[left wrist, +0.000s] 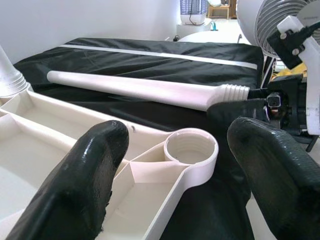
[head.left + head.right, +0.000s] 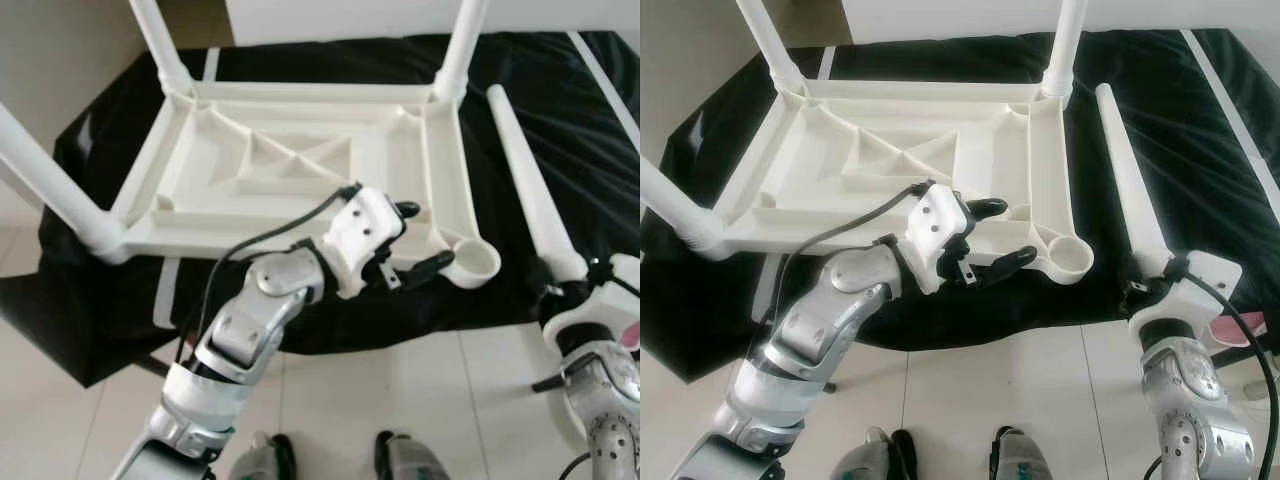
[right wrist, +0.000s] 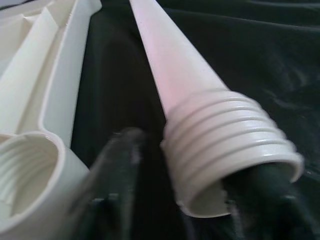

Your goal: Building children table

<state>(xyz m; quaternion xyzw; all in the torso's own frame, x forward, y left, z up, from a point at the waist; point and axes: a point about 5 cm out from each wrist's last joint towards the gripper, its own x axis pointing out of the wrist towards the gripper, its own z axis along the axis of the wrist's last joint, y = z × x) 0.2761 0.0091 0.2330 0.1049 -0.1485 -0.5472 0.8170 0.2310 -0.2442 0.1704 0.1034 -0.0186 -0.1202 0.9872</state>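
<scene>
A white plastic table [image 2: 300, 100] lies upside down on a black cloth, with legs standing at three of its corners. The near right corner has an empty threaded socket [image 2: 471, 262]. My left gripper [image 2: 425, 237] is open over the frame just beside that socket [image 1: 191, 147], holding nothing. A loose white leg [image 2: 1125, 170] lies on the cloth to the right of the table, its threaded end [image 3: 225, 145] pointing toward me. My right gripper [image 2: 1145, 285] is at that end, one finger inside the leg's open end and the other outside it; a small gap shows beside one finger [image 3: 115, 170].
The black cloth [image 2: 560, 80] covers a low surface and hangs to a pale tiled floor [image 2: 400, 380]. My feet [image 2: 940, 455] stand close to its front edge. A fan [image 1: 280, 20] stands off to the right, and a pink item [image 2: 1250, 325] lies near my right arm.
</scene>
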